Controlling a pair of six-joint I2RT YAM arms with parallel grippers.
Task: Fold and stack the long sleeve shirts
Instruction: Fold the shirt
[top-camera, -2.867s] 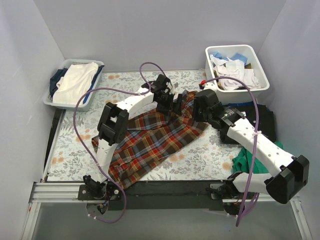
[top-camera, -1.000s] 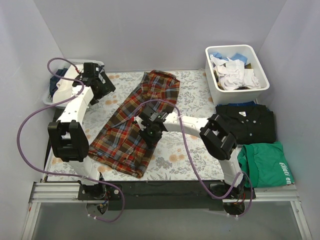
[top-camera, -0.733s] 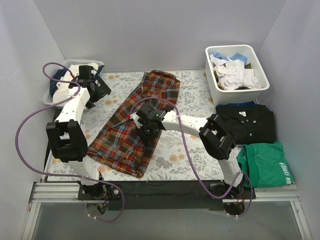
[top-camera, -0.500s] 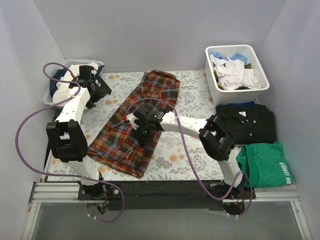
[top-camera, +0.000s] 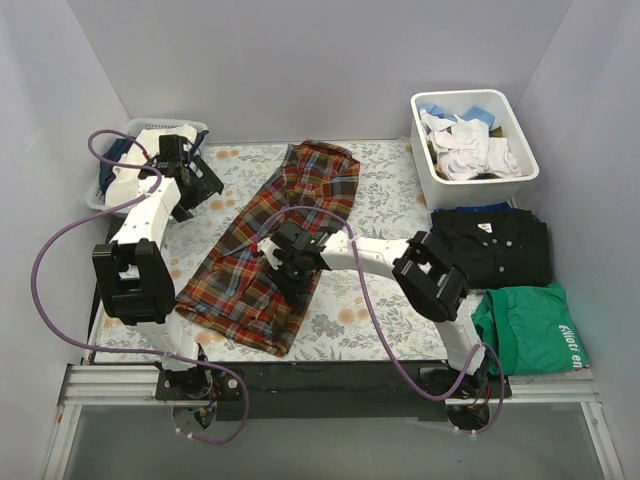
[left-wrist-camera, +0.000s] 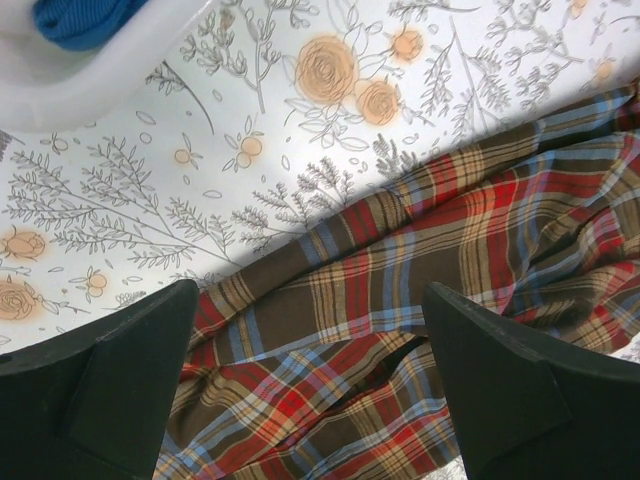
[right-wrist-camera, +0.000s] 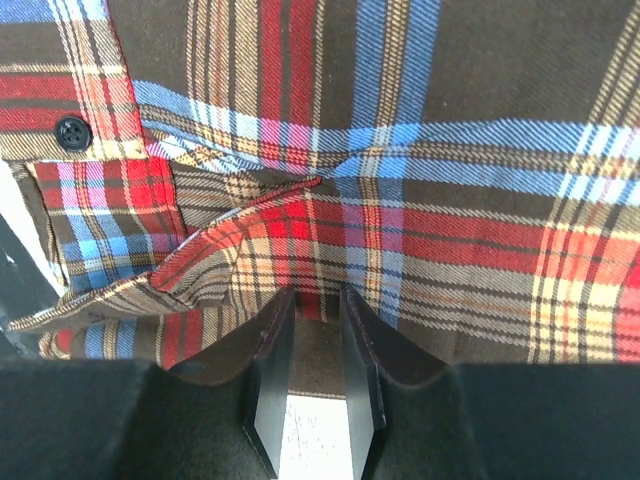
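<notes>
The plaid flannel shirt (top-camera: 262, 255) lies stretched out diagonally on the table, from back centre to front left. My right gripper (top-camera: 283, 264) is low on its middle. In the right wrist view the gripper (right-wrist-camera: 308, 300) has its fingers nearly closed on a raised fold of the plaid cloth (right-wrist-camera: 420, 170). My left gripper (top-camera: 199, 181) hovers open near the left basket, beside the shirt's upper left edge. The left wrist view shows that gripper (left-wrist-camera: 310, 300) wide apart over the plaid shirt (left-wrist-camera: 430, 260), holding nothing. A folded black shirt (top-camera: 495, 245) lies at the right.
A white bin (top-camera: 520, 170) of mixed clothes stands at the back right. A white basket (top-camera: 100, 200) of clothes stands at the back left, its rim in the left wrist view (left-wrist-camera: 90, 85). A folded green garment (top-camera: 530, 335) lies front right. The table has a floral cover (top-camera: 390, 300).
Since 2.9 s ago the shirt has been pulled out long and the arms have parted. In the last second my right gripper slid left along the shirt; my left gripper shifted slightly near the basket.
</notes>
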